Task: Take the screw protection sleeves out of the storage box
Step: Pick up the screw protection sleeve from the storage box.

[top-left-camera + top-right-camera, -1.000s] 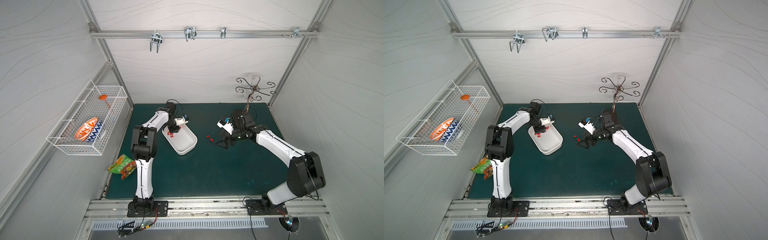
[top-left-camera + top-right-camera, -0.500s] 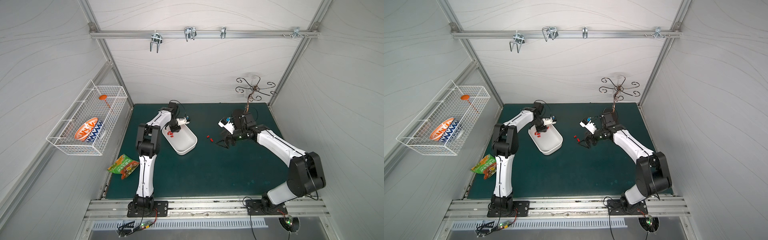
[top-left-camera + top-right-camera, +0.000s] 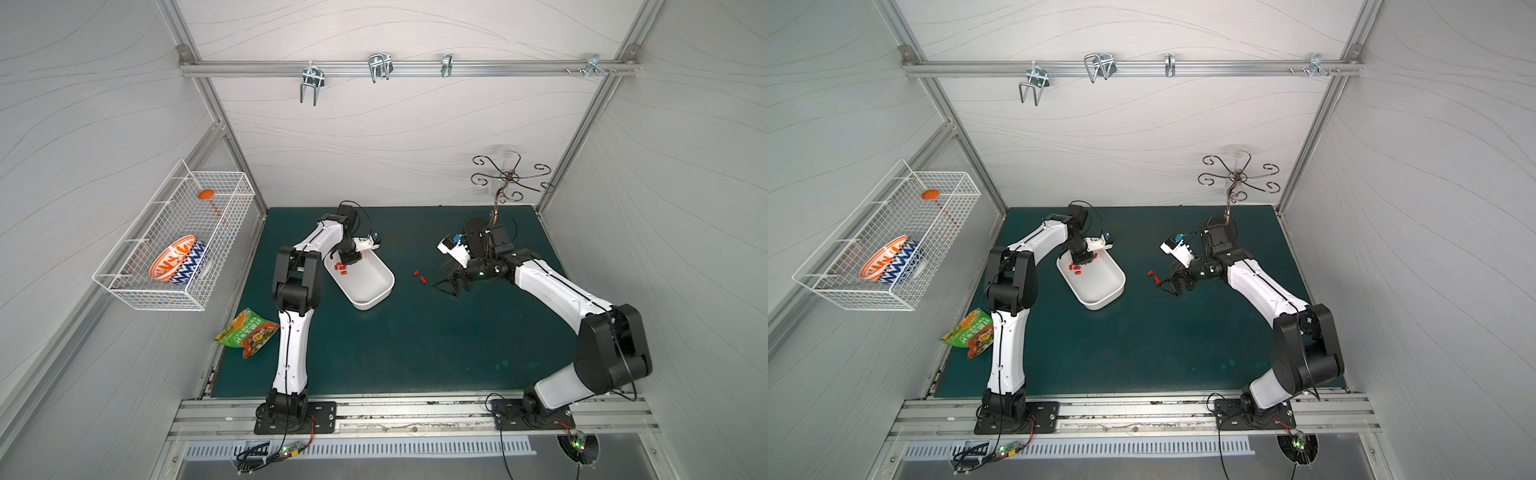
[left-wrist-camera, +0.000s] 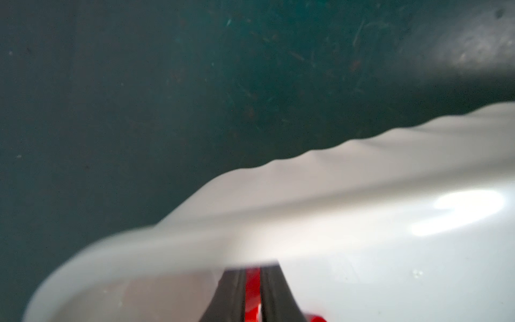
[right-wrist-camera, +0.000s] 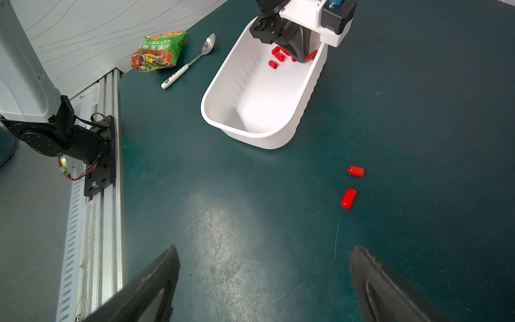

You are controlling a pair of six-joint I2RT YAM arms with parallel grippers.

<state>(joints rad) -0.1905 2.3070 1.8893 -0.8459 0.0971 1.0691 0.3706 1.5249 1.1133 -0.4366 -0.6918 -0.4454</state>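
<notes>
Left fingers (image 4: 235, 292) are nearly closed, pinching one red sleeve (image 4: 252, 281) betw. the tips. They sit low inside the storage box (image 4: 278, 195), close to its end wall. Grip looks thin: the cap is slick & round and held only at the tip ends. A fast lift could squirt it out, back into the box or over the rim.

More screw protection sleeves (image 5: 276, 57) lie just beside those fingers on the box floor. One could get nudged, or ride up w/ the held one & drop early. Box looks like light plastic, so if a finger catches the wall on the way up it prob. slides or tips.

Further right, two loose sleeves (image 5: 356, 171) lie on the bench (image 5: 250, 223), ahead of the right fingers (image 5: 156, 284). Those are spread wide & empty, apparently low over the bench. Any sweep fwd by that arm could knock the two away; they prob. roll easily.
</notes>
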